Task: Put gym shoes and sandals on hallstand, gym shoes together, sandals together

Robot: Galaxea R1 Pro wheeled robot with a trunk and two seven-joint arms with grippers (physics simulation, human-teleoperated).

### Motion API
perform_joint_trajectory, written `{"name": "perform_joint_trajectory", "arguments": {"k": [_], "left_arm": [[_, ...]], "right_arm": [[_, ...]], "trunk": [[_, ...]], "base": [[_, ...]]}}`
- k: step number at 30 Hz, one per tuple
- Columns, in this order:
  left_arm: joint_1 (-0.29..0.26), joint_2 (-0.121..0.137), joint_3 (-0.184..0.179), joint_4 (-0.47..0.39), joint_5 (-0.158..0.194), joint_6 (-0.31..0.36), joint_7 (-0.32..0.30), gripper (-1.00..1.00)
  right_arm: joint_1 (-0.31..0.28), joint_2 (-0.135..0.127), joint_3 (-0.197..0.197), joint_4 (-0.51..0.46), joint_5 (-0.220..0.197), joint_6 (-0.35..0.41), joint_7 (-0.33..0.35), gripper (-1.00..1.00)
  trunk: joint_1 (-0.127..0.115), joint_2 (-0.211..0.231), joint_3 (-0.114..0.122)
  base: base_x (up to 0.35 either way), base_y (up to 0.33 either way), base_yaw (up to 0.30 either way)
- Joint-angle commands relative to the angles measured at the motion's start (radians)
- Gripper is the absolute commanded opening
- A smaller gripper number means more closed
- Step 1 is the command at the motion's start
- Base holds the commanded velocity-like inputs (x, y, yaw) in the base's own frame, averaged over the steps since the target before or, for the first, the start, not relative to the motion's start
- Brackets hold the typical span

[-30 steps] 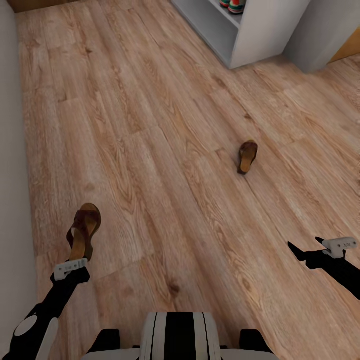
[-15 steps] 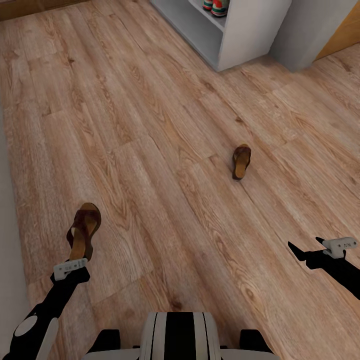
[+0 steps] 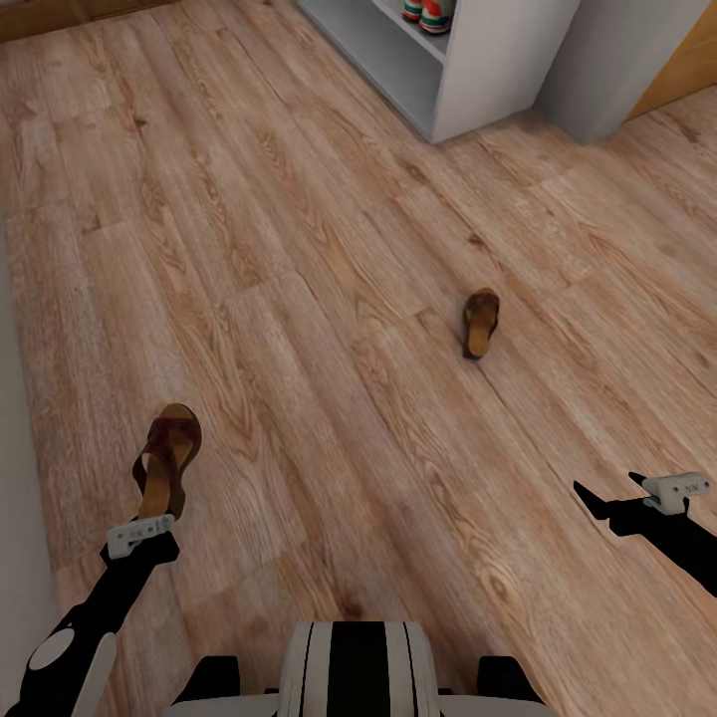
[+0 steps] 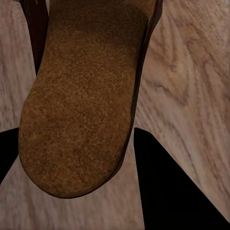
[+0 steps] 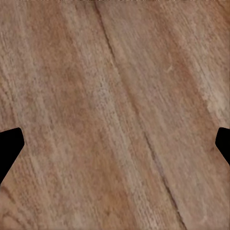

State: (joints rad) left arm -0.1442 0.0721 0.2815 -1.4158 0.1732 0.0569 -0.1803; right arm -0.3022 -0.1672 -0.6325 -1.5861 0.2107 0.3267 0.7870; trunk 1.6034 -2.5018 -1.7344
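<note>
The hallstand (image 3: 468, 70) is cut off by the head view's top edge, leaving just a lower corner and one open shelf. On that shelf, the gym shoes (image 3: 426, 12) show as heel ends alone; stripes are visible, laces are out of sight. In the left wrist view, the held sandal (image 4: 81, 96) runs past the frame, its strap barely visible. The left gripper (image 3: 149, 518) fingertips show on either side of that sandal's heel.

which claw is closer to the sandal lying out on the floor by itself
Right. The right claw hangs empty over bare floor, below and right of the loose sandal. The left claw, gripping the other sandal, sits farther across.
</note>
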Motion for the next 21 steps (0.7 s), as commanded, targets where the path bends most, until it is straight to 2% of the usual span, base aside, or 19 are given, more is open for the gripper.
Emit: {"name": "perform_joint_trajectory", "arguments": {"k": [1, 8, 21], "left_arm": [[0.000, 0.000, 0.000, 0.000, -0.003, 0.001, -0.001, -1.00], [0.000, 0.000, 0.001, 0.000, -0.003, 0.005, -0.001, -1.00], [0.000, 0.000, 0.001, 0.000, -0.003, 0.003, -0.002, -1.00]], "right_arm": [[0.000, 0.000, 0.000, 0.000, 0.000, 0.000, 0.000, 1.00], [0.000, 0.000, 0.000, 0.000, 0.000, 0.001, 0.000, 1.00], [0.000, 0.000, 0.001, 0.000, 0.000, 0.000, -0.001, 1.00]], "trunk": [[0.000, 0.000, 0.000], [0.000, 0.000, 0.000], [0.000, 0.000, 0.000]], "base": [[0.093, 0.062, -0.001], [0.183, 0.142, 0.000], [0.270, 0.193, 0.000]]}}
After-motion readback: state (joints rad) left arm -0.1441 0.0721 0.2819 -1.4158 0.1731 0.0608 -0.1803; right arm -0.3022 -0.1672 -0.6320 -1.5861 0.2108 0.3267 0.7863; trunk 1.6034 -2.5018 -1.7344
